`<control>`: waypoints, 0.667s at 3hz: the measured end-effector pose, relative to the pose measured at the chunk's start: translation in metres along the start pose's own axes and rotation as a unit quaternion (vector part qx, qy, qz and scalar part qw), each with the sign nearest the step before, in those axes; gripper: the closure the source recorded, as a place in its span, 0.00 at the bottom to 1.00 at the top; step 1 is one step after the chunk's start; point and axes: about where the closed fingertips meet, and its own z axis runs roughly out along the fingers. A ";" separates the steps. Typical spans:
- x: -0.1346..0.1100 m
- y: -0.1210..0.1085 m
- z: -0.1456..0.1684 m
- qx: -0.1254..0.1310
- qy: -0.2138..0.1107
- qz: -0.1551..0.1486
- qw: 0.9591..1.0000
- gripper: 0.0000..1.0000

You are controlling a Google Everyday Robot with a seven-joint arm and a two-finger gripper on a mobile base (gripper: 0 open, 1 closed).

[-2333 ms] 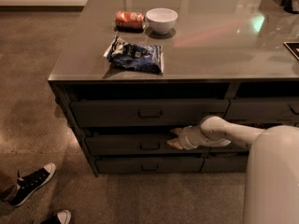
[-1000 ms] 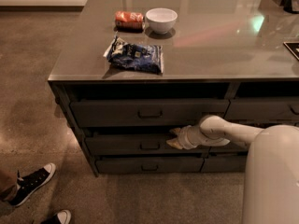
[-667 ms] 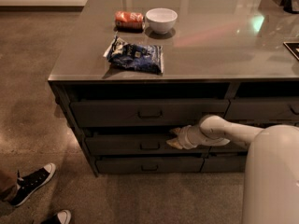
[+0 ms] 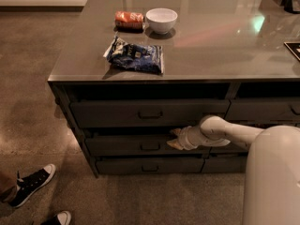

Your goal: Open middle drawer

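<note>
At the front of a grey island cabinet (image 4: 61, 86), second row down in the left stack: middle drawer (image 4: 122, 146), low flat front, small rectangular pull (image 4: 150, 146) at centre; dark gap along its top edge; set between a taller-fronted upper drawer (image 4: 108, 113) and a bottom drawer (image 4: 122, 165). Just right of the pull: gripper (image 4: 174, 139) against the drawer front; one pale fingertip up by the top edge, the other lower on the front; cannot tell whether anything is pinched. White arm (image 4: 234, 134) reaching in from the right. On the countertop (image 4: 220, 46): white bowl (image 4: 161, 20); orange packet (image 4: 129, 19) just beside it; blue snack bag (image 4: 136, 56) near the front edge. On the floor, lower left: black-and-white sneakers (image 4: 33, 184).
</note>
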 end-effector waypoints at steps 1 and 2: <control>-0.001 -0.001 0.000 0.000 0.000 0.000 1.000 1.00; 0.003 0.003 0.001 0.000 0.000 -0.005 1.000 1.00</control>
